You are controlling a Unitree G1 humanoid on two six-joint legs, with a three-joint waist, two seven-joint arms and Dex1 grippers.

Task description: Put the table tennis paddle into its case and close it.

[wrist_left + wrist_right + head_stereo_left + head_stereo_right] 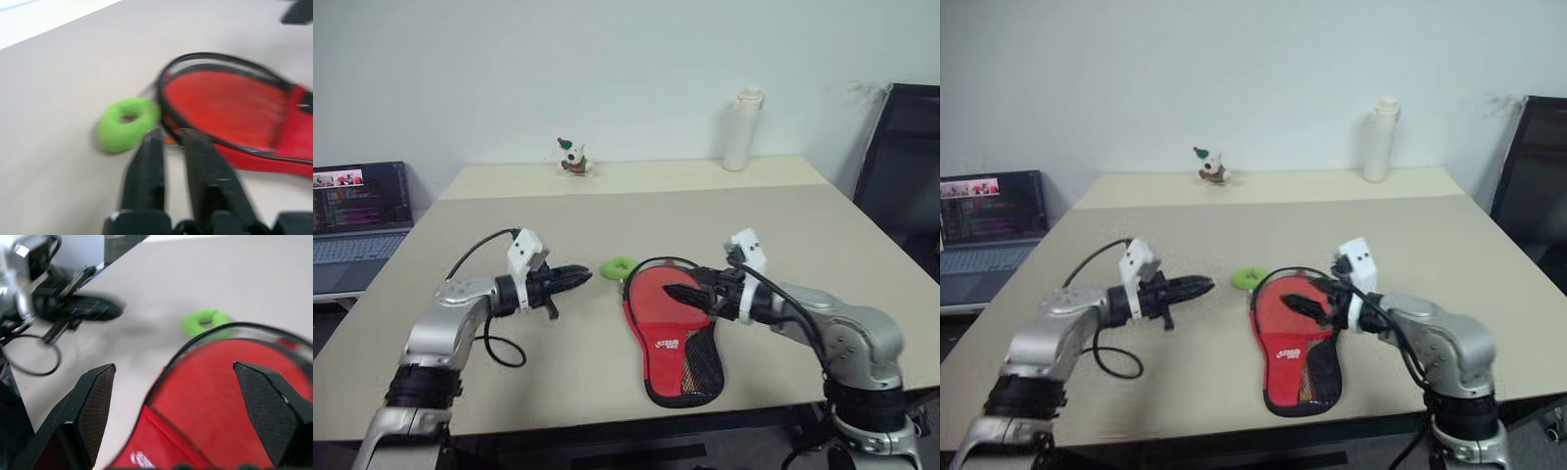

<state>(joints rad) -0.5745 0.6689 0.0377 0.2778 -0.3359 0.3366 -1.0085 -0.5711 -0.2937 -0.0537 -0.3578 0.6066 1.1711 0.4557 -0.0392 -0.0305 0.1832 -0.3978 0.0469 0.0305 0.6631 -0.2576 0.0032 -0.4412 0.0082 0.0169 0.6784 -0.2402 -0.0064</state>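
In the head views, the case [672, 338] is lying flat on the tabletop [607, 211], red side up, with its round top flap lying down over the round part. The right end effector [677, 291] is hovering just over the round part of the case, and the left end effector [579, 276] is pointing at a small green ring [619, 266] just beside the case. In the left wrist view, its two black fingers [146, 166] are sitting close together with a thin gap, pinching nothing, near the green ring [128, 123]. In the right wrist view, its fingers [95, 404] are spread wide apart with the red case [205, 396] between and below them. I cannot tell if the paddle is inside.
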